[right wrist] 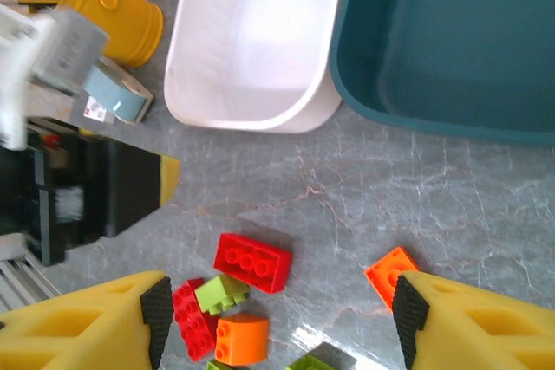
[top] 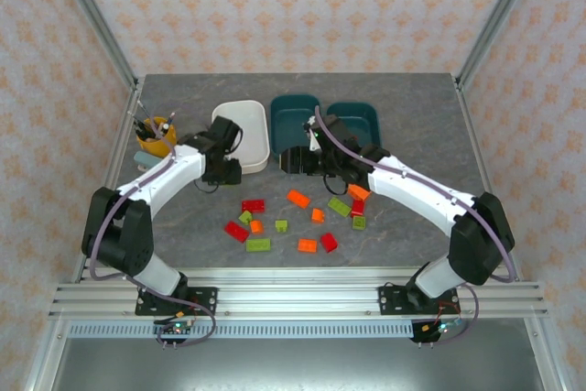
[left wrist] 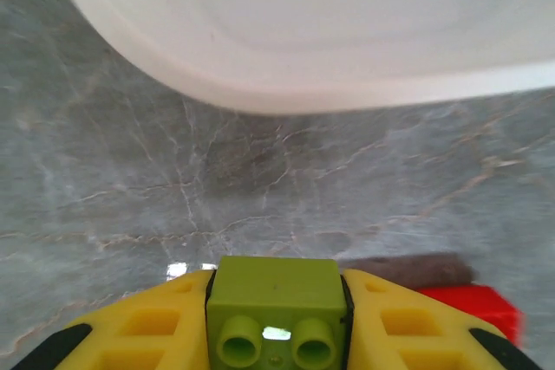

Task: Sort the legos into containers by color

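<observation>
While the left gripper (left wrist: 277, 335) is clamping a lime green brick (left wrist: 276, 285), the white tub (left wrist: 347, 84) is lying just ahead, its rim running crosswise; the right gripper (right wrist: 279, 305) is hanging wide open over loose legos (right wrist: 253, 262).

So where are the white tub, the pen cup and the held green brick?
white tub (right wrist: 251, 49), right wrist view, bare floor.
pen cup (right wrist: 117, 10), right wrist view, yellow side.
green brick (left wrist: 276, 288), left wrist view, flat face.
</observation>
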You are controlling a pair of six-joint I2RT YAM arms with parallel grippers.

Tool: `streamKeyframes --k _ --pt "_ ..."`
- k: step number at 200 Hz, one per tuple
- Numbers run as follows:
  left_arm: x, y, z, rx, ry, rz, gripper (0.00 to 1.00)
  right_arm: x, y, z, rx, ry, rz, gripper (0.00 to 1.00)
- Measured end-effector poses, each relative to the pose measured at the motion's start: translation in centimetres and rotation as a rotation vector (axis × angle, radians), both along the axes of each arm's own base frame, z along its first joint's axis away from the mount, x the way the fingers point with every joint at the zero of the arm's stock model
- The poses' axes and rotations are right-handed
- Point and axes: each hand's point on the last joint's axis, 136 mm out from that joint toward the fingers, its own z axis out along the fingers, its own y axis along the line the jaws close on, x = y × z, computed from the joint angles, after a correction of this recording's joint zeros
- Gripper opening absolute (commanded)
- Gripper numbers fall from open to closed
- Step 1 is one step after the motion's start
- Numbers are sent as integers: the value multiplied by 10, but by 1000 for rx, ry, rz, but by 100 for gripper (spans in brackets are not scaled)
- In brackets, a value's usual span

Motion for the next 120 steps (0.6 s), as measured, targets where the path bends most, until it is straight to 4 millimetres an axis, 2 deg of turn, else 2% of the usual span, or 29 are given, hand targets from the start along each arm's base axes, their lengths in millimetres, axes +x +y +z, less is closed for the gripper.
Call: streamKeyframes --k 18,31,40,53,67,88,120 --pt "25 -7 38 -23 -66 10 29 7 3 12 25 -31 -12 71" --pt "46 -12 57 -30 -103 19 29 13 6 25 54 -57 -23 71" --pt "60 -14 64 -28 -114 25 29 18 8 36 76 -79 -32 71" --pt "82 -16 63 -20 -110 35 29 27 10 50 107 -110 -47 71" --pt "103 -16 49 -8 -81 56 29 36 10 62 133 -131 -64 72" --pt "130 -11 11 17 -13 95 29 45 7 69 152 -144 -90 72" --pt "143 3 -45 51 99 145 30 49 1 66 142 -140 -110 72"
